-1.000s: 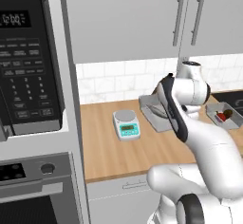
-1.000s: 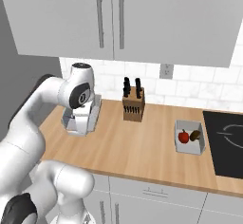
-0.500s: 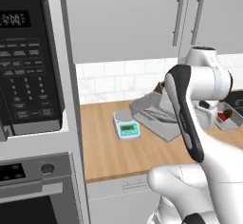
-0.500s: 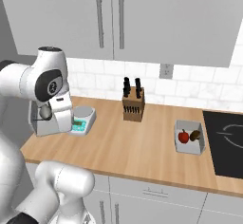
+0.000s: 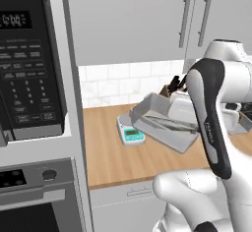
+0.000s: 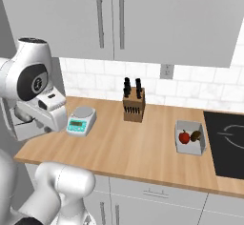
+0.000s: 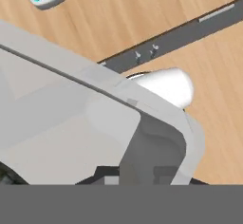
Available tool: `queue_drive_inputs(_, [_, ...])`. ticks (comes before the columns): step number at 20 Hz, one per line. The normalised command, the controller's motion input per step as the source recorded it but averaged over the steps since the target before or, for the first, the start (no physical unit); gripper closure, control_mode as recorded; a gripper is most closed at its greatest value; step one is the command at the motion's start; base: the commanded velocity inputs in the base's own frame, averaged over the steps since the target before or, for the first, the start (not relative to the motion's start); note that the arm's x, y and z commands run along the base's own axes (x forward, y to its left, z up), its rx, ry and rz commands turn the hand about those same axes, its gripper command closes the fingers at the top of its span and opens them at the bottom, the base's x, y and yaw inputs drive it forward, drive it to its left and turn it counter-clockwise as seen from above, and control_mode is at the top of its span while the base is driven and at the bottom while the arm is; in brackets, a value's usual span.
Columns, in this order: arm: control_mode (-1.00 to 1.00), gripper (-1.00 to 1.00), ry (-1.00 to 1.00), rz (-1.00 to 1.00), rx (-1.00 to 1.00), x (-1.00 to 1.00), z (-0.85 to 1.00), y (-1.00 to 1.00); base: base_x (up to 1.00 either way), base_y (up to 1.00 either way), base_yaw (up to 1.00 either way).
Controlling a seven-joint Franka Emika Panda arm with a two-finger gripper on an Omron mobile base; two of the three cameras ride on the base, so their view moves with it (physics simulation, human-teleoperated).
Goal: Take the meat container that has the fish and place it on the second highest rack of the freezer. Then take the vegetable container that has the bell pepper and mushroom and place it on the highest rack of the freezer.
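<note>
Fingers point(image 7: 137, 178) clamped on the near rim of the grey tray point(image 5: 165, 123), held tilted in the air above the table point(image 5: 113, 152). Long dark fish point(image 5: 170, 124) lying along the tray's floor, just beyond the fingers. Small teal-faced scale point(image 5: 130, 130) on the table beyond the tray. Well off to one side of the fingers, knife block point(image 6: 133, 105) against the wall and white tray point(image 6: 190, 138) with red pepper point(image 6: 184, 136) and brown mushroom point(image 6: 196, 136).
</note>
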Motion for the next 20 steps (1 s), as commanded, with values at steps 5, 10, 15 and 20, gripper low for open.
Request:
queue_drive_inputs(5, [-1.00, 1.00, -0.02, 0.23, 0.09, -0.53, 0.57, 0.00, 0.00, 0.00, 0.00])
queue_drive_inputs(10, [-1.00, 1.00, -0.01, 0.15, 0.05, -0.18, 0.17, 0.05, 0.00, 0.00, 0.00])
queue_drive_inputs(15, [-1.00, 1.00, -0.08, 0.02, 0.00, 0.08, 0.00, 0.44, 0.00, 0.00, 0.00])
queue_drive_inputs(20, [-1.00, 1.00, -0.19, 0.00, 0.00, -0.06, 0.00, 0.54, 0.00, 0.00, 0.00])
